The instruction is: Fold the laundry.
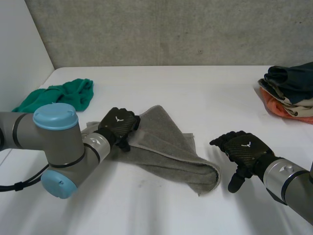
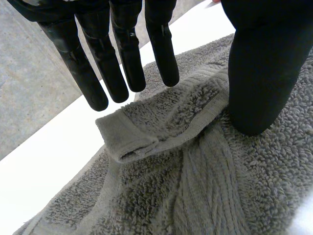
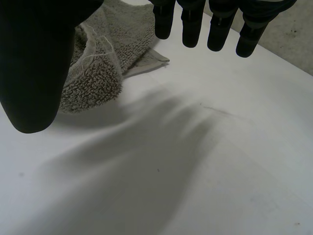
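The white table [image 1: 195, 88] carries a grey towel [image 1: 171, 156] under the left hand [image 1: 118, 125], a green cloth [image 1: 63, 95] beyond it, and folded clothes [image 1: 291, 93] well beyond the right hand [image 1: 244, 149].

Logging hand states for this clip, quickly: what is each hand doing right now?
Left hand: open, thumb pressing the grey terry towel.
Right hand: open, holding nothing, above the white table.
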{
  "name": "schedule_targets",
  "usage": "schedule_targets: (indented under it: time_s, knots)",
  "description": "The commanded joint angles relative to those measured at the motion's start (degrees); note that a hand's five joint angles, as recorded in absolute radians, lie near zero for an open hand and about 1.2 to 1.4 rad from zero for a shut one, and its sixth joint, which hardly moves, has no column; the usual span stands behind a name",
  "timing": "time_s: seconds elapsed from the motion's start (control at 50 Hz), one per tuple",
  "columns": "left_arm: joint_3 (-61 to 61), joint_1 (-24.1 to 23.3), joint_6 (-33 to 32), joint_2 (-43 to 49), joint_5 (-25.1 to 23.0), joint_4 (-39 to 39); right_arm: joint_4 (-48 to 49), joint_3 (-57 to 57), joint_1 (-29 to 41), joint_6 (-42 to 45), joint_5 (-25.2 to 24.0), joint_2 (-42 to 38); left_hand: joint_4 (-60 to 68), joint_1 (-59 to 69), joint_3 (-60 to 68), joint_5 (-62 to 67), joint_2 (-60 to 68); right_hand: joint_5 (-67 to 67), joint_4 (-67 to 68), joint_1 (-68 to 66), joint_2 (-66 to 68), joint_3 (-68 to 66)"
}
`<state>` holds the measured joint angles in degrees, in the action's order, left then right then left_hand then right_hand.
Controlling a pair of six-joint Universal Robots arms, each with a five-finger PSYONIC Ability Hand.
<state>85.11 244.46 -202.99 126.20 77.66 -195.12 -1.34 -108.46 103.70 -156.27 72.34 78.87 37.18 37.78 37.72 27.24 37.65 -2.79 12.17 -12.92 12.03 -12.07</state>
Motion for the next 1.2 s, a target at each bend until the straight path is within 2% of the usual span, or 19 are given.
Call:
schedule_targets:
  time_s: [0.02,0.36,0.46,0.48,0.52,0.6,0.68,0.76,0.92,0.96,0.98,1.02,1.1,1.18,1.2]
  knots:
    - [0.05,-0.30,-0.22,-1.75,0.12,1.84,0.20,0.01,0.10,0.00,0.00,-0.12,3.15,2.55,2.61,3.09,2.67,2.79,-2.17,2.92,-2.03,2.07]
    - [-4.25,-0.39,-1.18,-1.84,0.12,6.24,0.46,0.01,-0.07,0.00,0.00,-0.91,4.82,4.22,4.28,4.76,4.35,2.79,-2.17,2.92,-2.03,2.07]
    - [-6.27,-0.30,-1.62,1.06,0.04,6.33,1.25,-0.08,-0.16,-0.08,0.09,-1.44,20.59,19.99,20.06,20.54,20.12,2.79,-2.17,2.92,-2.03,2.07]
    - [-6.80,-0.30,-1.80,2.11,0.04,6.41,1.34,-0.08,-0.16,-0.26,0.17,-1.53,31.46,30.86,30.93,31.40,30.99,2.79,-2.17,2.92,-2.03,2.07]
    - [-7.06,-0.48,-2.06,2.64,0.04,6.59,1.43,0.01,-0.16,-1.13,0.44,-1.62,41.95,41.35,41.41,41.89,41.48,2.79,-2.17,2.92,-2.03,2.07]
    - [-6.80,-1.09,-2.85,1.86,0.83,7.03,1.17,1.06,-0.07,-7.10,1.23,-1.88,42.82,42.22,42.28,42.76,42.35,2.79,-2.17,2.92,-2.03,2.07]
    - [-6.19,-1.97,-2.76,-3.93,2.14,7.12,0.47,3.51,0.10,-16.75,0.61,-3.98,42.82,42.22,42.28,42.76,42.35,2.79,-2.17,2.92,-2.03,2.07]
    - [-4.43,-1.97,-2.59,-10.88,3.73,6.33,-1.55,5.53,0.63,-22.65,0.00,-8.10,42.82,42.22,42.28,42.76,42.35,2.79,-2.17,2.92,-2.03,2.07]
    - [-4.69,-2.15,-2.06,-22.39,4.34,6.24,-2.79,9.67,5.55,-26.53,-1.94,-12.86,42.82,42.22,42.28,42.76,42.35,2.79,-2.17,2.92,-2.03,2.07]
    - [-4.52,-2.50,-1.89,-23.98,4.34,6.24,-2.26,10.99,6.43,-27.85,-1.50,-14.18,42.82,42.22,42.28,42.76,42.35,-9.99,10.61,-9.86,10.76,-10.71]
    - [-4.34,-2.76,-1.71,-24.68,4.34,6.33,-1.39,12.47,6.78,-29.60,-1.41,-16.01,42.82,42.22,42.28,42.76,42.35,-36.05,36.67,-35.92,36.82,-36.77]
    - [-3.99,-3.73,-0.66,-26.79,4.34,6.24,-0.07,13.54,6.78,-31.54,-1.14,-16.90,42.82,42.22,42.28,42.76,42.35,-67.06,67.68,-66.93,67.83,-67.78]
    - [-2.94,-4.34,1.63,-30.57,4.61,6.24,4.06,15.21,6.08,-33.13,0.87,-15.68,42.82,42.22,42.28,42.76,42.35,-67.21,67.83,-67.08,67.97,-67.93]
    - [-1.79,-4.26,3.30,-34.61,5.57,6.15,5.65,16.35,5.55,-28.75,2.11,-8.23,42.82,42.22,42.28,42.76,42.35,-67.21,67.83,-67.08,67.97,-67.93]
    - [-1.62,-4.17,3.56,-35.40,5.75,6.15,5.56,17.31,5.03,-25.17,2.20,-4.55,42.82,42.22,42.28,42.76,42.35,-67.21,67.83,-67.08,67.97,-67.93]
